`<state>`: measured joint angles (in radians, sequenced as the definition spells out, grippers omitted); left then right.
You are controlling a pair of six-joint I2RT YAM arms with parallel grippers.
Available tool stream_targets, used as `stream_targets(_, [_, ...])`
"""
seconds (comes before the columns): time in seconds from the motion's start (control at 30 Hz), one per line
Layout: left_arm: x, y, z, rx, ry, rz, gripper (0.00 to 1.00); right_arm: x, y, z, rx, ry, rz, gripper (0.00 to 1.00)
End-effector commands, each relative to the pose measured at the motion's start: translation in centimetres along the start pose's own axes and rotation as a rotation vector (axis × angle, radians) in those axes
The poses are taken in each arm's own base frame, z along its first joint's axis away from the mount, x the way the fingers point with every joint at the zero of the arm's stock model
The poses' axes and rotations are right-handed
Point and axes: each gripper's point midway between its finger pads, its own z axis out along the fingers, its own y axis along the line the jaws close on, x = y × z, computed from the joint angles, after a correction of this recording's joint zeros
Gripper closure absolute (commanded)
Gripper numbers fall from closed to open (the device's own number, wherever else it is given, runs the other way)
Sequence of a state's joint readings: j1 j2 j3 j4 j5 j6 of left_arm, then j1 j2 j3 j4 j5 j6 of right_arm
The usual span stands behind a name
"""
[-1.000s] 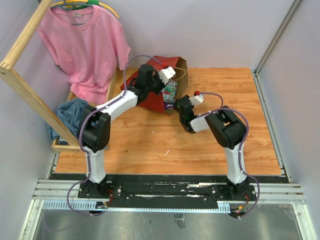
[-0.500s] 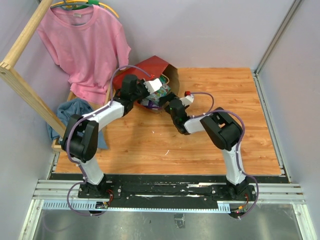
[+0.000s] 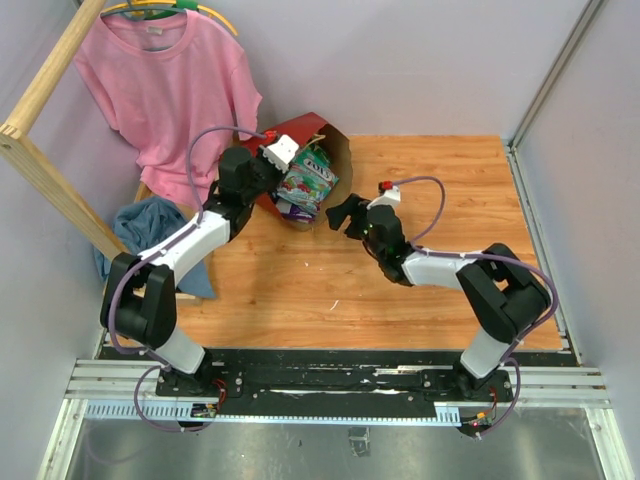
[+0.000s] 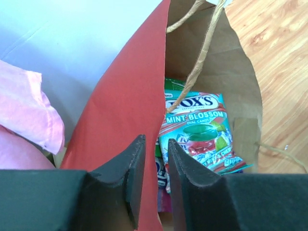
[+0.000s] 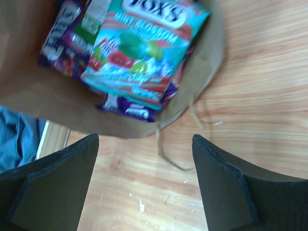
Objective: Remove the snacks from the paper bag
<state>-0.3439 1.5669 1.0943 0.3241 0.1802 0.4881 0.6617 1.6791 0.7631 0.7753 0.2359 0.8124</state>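
The paper bag (image 3: pixel 300 130), dark red outside and brown inside, lies at the back of the table with its mouth toward the arms. The snacks lie inside: a green Fox's mint packet (image 3: pixel 307 178) (image 4: pixel 197 130) (image 5: pixel 139 43) on top of a purple packet (image 5: pixel 130 108). My left gripper (image 3: pixel 272 172) (image 4: pixel 155 139) is at the bag's left rim. Its jaws stand a narrow gap apart, with the edge of the red wall (image 4: pixel 125 96) running loosely between them. My right gripper (image 3: pixel 338 213) (image 5: pixel 144 137) is wide open over bare wood just outside the mouth, holding nothing.
A thin loop handle (image 5: pixel 168 154) trails on the wood between the right fingers, and another handle (image 4: pixel 202 57) hangs across the mouth. A pink T-shirt (image 3: pixel 165 90) hangs on a wooden rack (image 3: pixel 50 170) at the left. Blue cloth (image 3: pixel 145 225) lies below it.
The bag still lies with its mouth toward me. My left jaws have eased apart. My right gripper has opened wide and drawn back from the mouth.
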Motion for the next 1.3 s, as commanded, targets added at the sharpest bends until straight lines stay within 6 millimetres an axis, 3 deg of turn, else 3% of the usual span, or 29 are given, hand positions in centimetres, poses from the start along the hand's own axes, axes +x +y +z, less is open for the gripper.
stream_targets(0.0, [-0.8,0.6,-0.8,-0.053,-0.018,-0.131,0.56,2.4,2.8,0.4,-0.125,0.191,-0.104,0.22])
stream_targets(0.07, [-0.5,1.1,-1.1,-0.095,0.012,-0.2,0.42,3.1,3.7,1.3,-0.133,0.24,-0.128,0.28])
stream_targets(0.17, [-0.8,1.1,-1.8,-0.092,0.016,-0.256,0.23,5.0,4.1,2.8,-0.123,0.332,-0.16,0.29])
stream_targets(0.33, [-3.3,1.0,-4.1,-0.085,-0.047,-0.367,0.09,6.5,3.3,4.6,-0.047,0.367,-0.139,0.3])
stream_targets(0.43, [-4.9,1.0,-5.4,-0.079,-0.076,-0.425,0.08,6.5,1.7,5.2,0.044,0.352,-0.14,0.29])
stream_targets(0.63, [-7.2,0.8,-7.8,-0.067,-0.128,-0.527,0.08,5.8,1.7,6.3,0.053,0.317,-0.132,0.3])
stream_targets(0.73, [-8.0,0.2,-8.5,-0.036,-0.157,-0.555,0.08,7.0,0.9,7.5,0.064,0.333,-0.129,0.33])
stream_targets(1.0, [-7.9,-0.1,-9.4,-0.034,-0.164,-0.564,0.07,7.4,1.4,10.5,0.042,0.328,-0.137,0.4])
stream_targets(1.17, [-7.4,-0.2,-9.7,-0.043,-0.16,-0.566,0.07,6.5,1.3,11.4,0.044,0.289,-0.149,0.45])
stream_targets(1.27, [-7.1,-0.4,-9.9,-0.044,-0.165,-0.571,0.07,5.7,1.7,11.7,0.028,0.254,-0.16,0.62])
